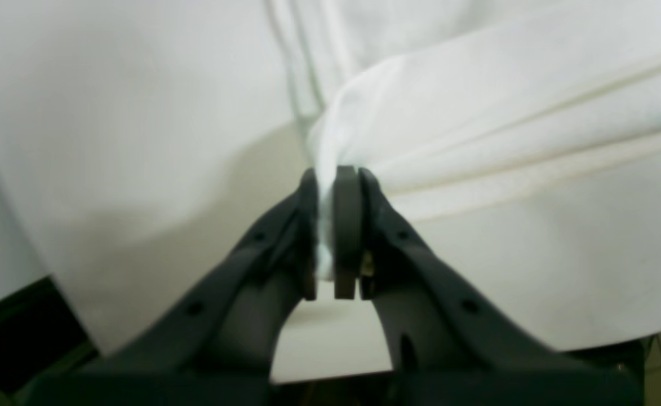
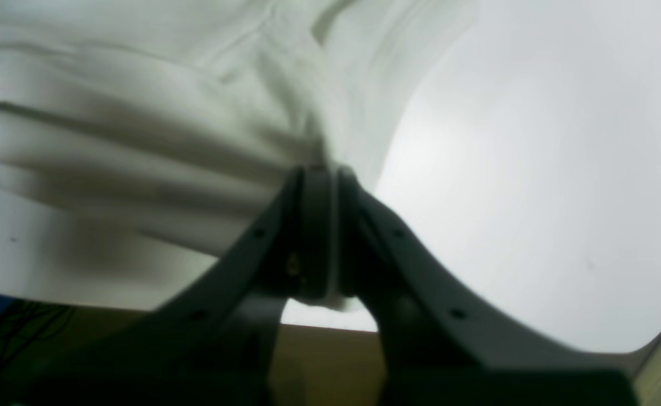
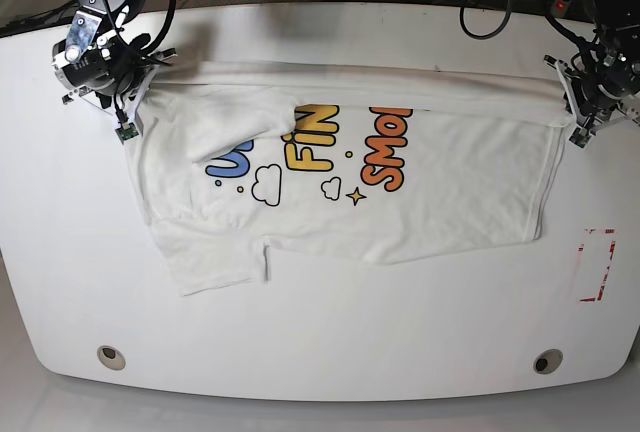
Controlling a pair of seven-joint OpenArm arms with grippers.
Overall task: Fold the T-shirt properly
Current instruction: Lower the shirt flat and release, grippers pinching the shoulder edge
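The white T-shirt (image 3: 440, 202) lies lettering-up on the table, stretched sideways between both arms, with its far edge folded over along the back. A sleeve sticks out at the front left. My left gripper (image 3: 573, 112) is at the shirt's far left corner. In the left wrist view it (image 1: 330, 186) is shut on a bunched fold of the T-shirt (image 1: 505, 113). At the shirt's far right corner, my right gripper (image 3: 135, 87) holds the other end. The right wrist view shows it (image 2: 322, 180) shut on gathered T-shirt (image 2: 138, 141) cloth.
The white table (image 3: 320, 352) has a round hole near each front corner (image 3: 111, 356) (image 3: 546, 361). A red-edged rectangle mark (image 3: 597, 264) sits near the right edge. Cables and dark equipment run behind the table's back edge (image 3: 330, 4).
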